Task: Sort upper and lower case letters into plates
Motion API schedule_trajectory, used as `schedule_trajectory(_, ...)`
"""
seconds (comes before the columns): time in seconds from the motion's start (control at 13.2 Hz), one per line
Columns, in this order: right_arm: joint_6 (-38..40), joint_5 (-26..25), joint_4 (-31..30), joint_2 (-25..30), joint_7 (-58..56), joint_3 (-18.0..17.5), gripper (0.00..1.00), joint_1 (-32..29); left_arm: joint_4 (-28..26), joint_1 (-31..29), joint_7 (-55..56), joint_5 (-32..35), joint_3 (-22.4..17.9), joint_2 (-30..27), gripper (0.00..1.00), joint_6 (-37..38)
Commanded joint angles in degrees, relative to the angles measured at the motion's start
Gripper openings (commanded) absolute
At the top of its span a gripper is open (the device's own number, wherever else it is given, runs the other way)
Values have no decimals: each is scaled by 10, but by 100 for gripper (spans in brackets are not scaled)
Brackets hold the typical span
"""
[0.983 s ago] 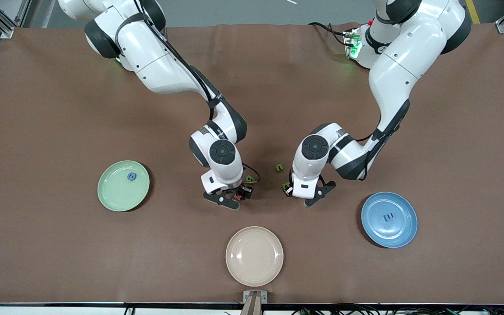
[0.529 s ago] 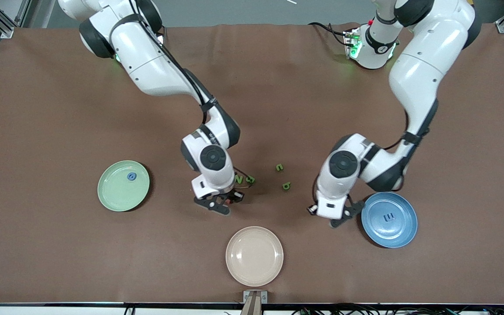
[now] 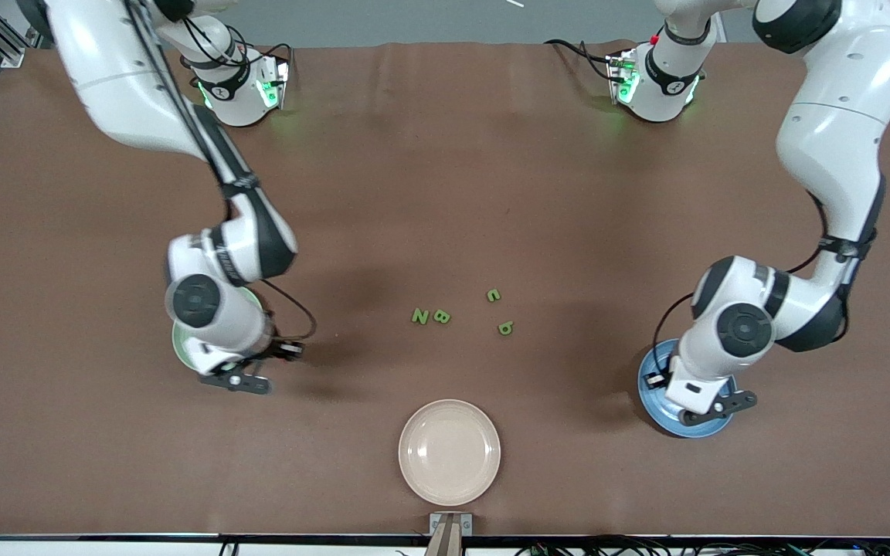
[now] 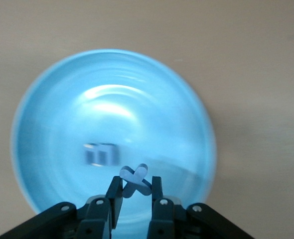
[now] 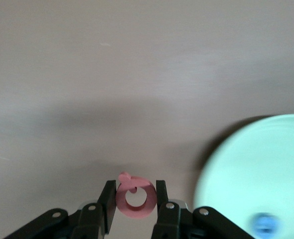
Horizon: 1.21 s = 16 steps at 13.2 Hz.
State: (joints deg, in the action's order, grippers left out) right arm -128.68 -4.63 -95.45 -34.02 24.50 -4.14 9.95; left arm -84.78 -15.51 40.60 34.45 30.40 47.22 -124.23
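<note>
My left gripper (image 3: 711,409) is shut on the small blue x (image 4: 134,179) and holds it over the blue plate (image 3: 652,398). That plate also shows in the left wrist view (image 4: 152,99), with the blue m (image 4: 100,153) lying in it. My right gripper (image 3: 238,376) is shut on the pink-red Q (image 5: 137,212). It holds the Q over the table beside the edge of the mint green plate (image 3: 179,345). That plate shows in the right wrist view (image 5: 256,169) with the blue G (image 5: 263,225) in it. The green N (image 3: 419,316), the green B (image 3: 442,316) and two small green letters (image 3: 494,294) (image 3: 505,328) lie mid-table.
A cream-beige plate (image 3: 450,452) lies nearest the front camera, between the two other plates, with nothing in it. The two arm bases stand along the table's edge farthest from the camera.
Both arms have swung away from the middle letters. The right gripper carried the Q to beside the mint plate. The left gripper carried the x to over the blue plate.
</note>
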Motion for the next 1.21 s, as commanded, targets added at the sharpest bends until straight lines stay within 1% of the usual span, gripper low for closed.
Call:
schedule_trajectory(0.0, -17, 12, -132, 93, -86, -19, 0, -55, -43, -43, -64, -4, 11, -26, 39, 4)
schedule_trajectory(0.08, -21, 12, -154, 105, -110, -19, 0, -77, -43, -42, -55, -4, 11, -26, 80, 3)
schedule_trajectory(0.15, -25, 12, -169, 113, -145, -19, 0, -99, -43, -40, -51, -4, 13, -27, 100, 4)
schedule_trajectory(0.3, -54, 12, -202, 114, -211, -20, 0, -144, -43, -43, -23, -4, 46, -27, 100, 4)
schedule_trajectory(0.45, -112, 12, -249, 116, -241, -20, 0, -166, -43, -34, 45, -4, 82, -26, 100, 6)
schedule_trajectory(0.6, -151, 14, -275, 114, -242, -20, 0, -168, -43, -2, 128, -4, 105, -20, 100, 7)
schedule_trajectory(0.76, -154, 32, -275, 112, -242, -20, 2, -153, -41, 55, 210, -4, 106, -15, 100, 7)
schedule_trajectory(0.83, -153, 33, -274, 110, -242, -20, 11, -147, -37, 82, 245, -4, 105, -8, 100, 7)
schedule_trajectory(0.91, -150, 32, -272, 109, -242, -20, 62, -146, -27, 105, 270, -5, 104, 0, 99, 7)
schedule_trajectory(0.98, -147, 32, -268, 110, -242, -20, 99, -146, -15, 130, 282, -8, 101, 7, 98, 7)
schedule_trajectory(1.13, -141, 32, -250, 111, -233, -20, 100, -136, -3, 167, 339, -8, 96, 23, 98, 4)
